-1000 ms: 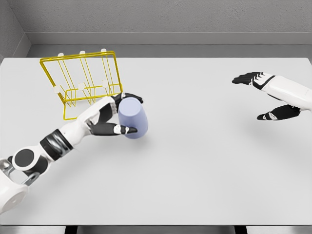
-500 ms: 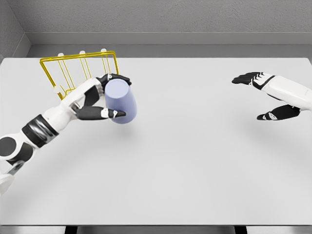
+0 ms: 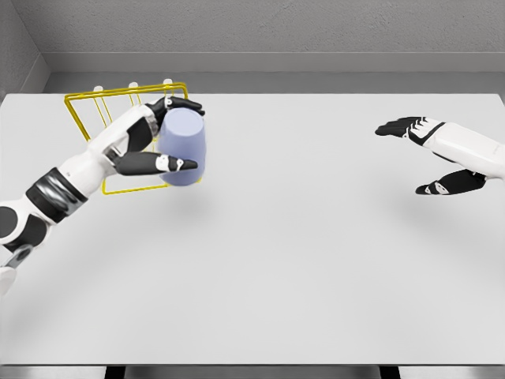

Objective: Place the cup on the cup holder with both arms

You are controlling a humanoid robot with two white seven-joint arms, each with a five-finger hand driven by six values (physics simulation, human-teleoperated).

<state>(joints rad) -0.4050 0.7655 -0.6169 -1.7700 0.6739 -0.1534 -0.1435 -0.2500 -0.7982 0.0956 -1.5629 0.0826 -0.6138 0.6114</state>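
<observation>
A pale lilac cup (image 3: pixel 185 148) hangs above the table, tilted slightly, with my left hand (image 3: pixel 162 134) shut around its left side. It is held just in front of the right end of the yellow wire cup holder (image 3: pixel 95 103), which stands at the table's back left and is partly hidden by my arm. White pegs (image 3: pixel 132 85) stick up along the holder's top rail. My right hand (image 3: pixel 422 154) hovers at the far right with fingers spread, holding nothing.
The white table (image 3: pixel 300 253) stretches across the view, with a grey wall (image 3: pixel 276 31) behind its far edge. Nothing else lies on the table.
My left arm has lifted the cup up and to the left, from the table's middle-left toward the holder. The right hand has not moved.
</observation>
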